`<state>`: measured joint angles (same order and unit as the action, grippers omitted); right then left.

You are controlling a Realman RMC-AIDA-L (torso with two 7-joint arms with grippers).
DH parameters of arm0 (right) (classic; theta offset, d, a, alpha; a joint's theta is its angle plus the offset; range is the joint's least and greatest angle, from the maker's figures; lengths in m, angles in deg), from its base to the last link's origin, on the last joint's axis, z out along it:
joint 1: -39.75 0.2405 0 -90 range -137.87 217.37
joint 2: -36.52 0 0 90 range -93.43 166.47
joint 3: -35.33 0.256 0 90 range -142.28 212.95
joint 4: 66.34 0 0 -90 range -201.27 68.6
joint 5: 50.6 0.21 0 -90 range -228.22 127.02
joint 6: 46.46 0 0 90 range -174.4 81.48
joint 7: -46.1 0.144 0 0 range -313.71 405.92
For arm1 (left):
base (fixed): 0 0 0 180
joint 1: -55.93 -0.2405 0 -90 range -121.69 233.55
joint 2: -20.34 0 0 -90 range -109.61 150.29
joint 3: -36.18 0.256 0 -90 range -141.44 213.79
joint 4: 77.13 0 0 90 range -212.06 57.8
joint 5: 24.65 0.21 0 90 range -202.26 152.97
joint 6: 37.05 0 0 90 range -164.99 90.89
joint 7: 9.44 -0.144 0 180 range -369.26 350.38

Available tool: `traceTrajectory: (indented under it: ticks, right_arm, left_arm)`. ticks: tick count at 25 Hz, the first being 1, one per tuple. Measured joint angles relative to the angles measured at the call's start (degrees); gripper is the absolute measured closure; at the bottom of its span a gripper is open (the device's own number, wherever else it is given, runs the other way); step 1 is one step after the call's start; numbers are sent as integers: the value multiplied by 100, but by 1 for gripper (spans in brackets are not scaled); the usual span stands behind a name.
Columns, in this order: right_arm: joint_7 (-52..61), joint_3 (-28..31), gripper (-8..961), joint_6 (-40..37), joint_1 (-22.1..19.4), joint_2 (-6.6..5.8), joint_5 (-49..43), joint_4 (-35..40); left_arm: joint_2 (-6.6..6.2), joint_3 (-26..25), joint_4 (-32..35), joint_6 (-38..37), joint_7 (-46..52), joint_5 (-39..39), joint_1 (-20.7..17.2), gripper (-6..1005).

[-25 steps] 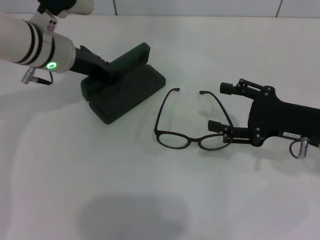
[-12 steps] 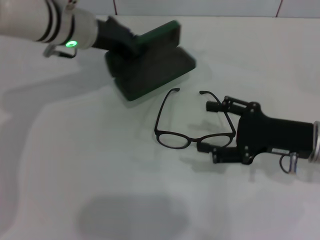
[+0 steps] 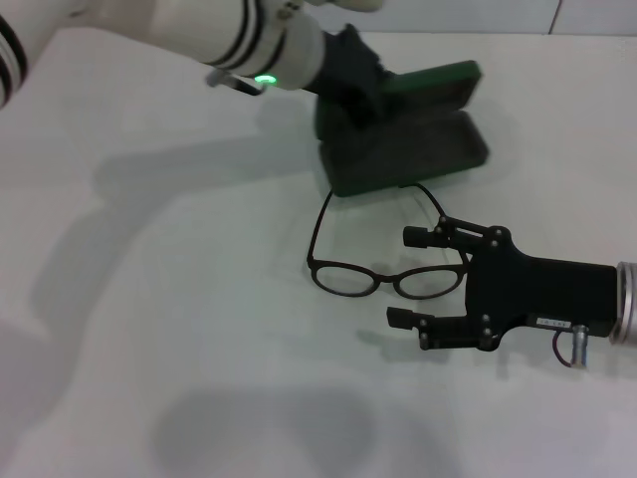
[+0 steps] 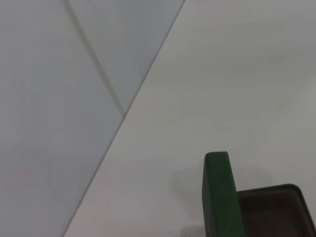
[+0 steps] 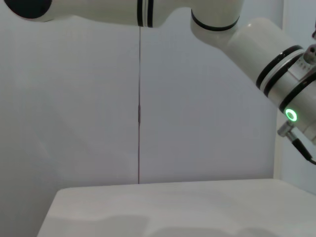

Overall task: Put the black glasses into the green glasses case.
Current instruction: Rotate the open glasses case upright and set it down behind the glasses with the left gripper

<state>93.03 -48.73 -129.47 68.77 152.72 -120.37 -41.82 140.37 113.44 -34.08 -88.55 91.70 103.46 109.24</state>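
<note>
- The green glasses case is held open above the white table, lid raised at the far side; the left gripper grips its left end, jaws clamped on it (fingers largely hidden).
- The black glasses lie unfolded just in front of the case.
- The right gripper sits at their right end, jaws spread, one finger either side of the hinge.

The thin black plastic-framed glasses lie unfolded on the white table, lenses toward the robot, temple arms reaching away. Just beyond their temple tips hangs the dark green hard clamshell case, open, lid raised.
</note>
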Motion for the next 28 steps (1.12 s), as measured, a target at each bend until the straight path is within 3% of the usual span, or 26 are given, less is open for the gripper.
traceTrajectory:
  ticks: [12,23,28]
  right_arm:
    - [-82,5,89,44,-28,-10,8,-1]
    - [-96,-6,89,65,-1,0,8,0]
    - [-97,-5,89,66,9,0,9,1]
  left_arm:
    - [36,1863,150,451,-28,-2239,38,803]
    - [60,2967,121,1201,-188,-2944,-79,804]
    - [67,3175,123,1326,-512,-3369,-218,804]
